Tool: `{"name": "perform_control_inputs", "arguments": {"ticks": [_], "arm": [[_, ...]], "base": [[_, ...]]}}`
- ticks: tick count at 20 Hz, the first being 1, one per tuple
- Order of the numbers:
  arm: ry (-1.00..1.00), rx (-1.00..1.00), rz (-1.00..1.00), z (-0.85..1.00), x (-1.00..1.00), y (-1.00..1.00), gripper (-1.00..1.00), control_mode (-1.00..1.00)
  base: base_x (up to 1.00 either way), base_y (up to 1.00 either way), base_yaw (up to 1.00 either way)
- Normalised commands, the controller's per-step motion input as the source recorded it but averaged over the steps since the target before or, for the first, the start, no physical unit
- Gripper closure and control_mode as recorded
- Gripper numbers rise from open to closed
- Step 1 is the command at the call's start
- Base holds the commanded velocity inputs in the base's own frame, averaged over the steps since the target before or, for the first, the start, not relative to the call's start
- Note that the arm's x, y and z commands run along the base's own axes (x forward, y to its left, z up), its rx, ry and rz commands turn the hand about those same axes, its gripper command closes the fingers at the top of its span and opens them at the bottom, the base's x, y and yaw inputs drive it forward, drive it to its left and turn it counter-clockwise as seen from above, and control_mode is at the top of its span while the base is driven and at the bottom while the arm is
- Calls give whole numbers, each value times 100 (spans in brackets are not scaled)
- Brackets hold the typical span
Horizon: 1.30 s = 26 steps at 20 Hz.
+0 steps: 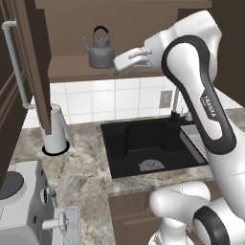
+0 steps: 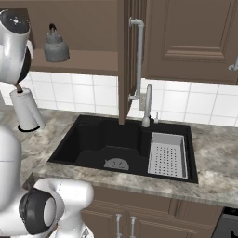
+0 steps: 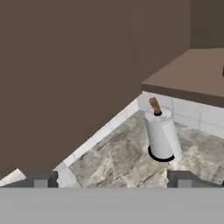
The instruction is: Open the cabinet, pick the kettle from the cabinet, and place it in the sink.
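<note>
The fingertips are standing wide apart with nothing between them, and the gripper is hanging short of the shelf, out in front of the open cabinet. In the left base view the kettle is sitting just beside the gripper at about nine o'clock, upright on the shelf, spout pointing away toward nine and handle arching up at twelve. The hand camera is looking past the shelf at the paper-towel roll on the counter, so the fingers are probably not yet squared to the kettle. The sink is lying below at roughly six o'clock.
</note>
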Motion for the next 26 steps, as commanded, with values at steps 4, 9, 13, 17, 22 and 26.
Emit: {"name": "perform_control_inputs", "arguments": {"ticks": [4,9,13,17,22,26], "arm": [[-19,-9,-4,2,0,-35,-100,-100],[-15,-4,-15,1,7,-29,-100,-100],[-11,0,-21,1,15,-25,-100,-100],[-10,0,-24,2,19,-23,-100,-100],[-4,0,-23,0,24,-21,-100,-100],[-3,0,-20,2,29,-18,-100,-100]], "base": [[0,0,0],[0,0,0],[0,0,0],[0,0,0],[0,0,0],[0,0,0]]}}
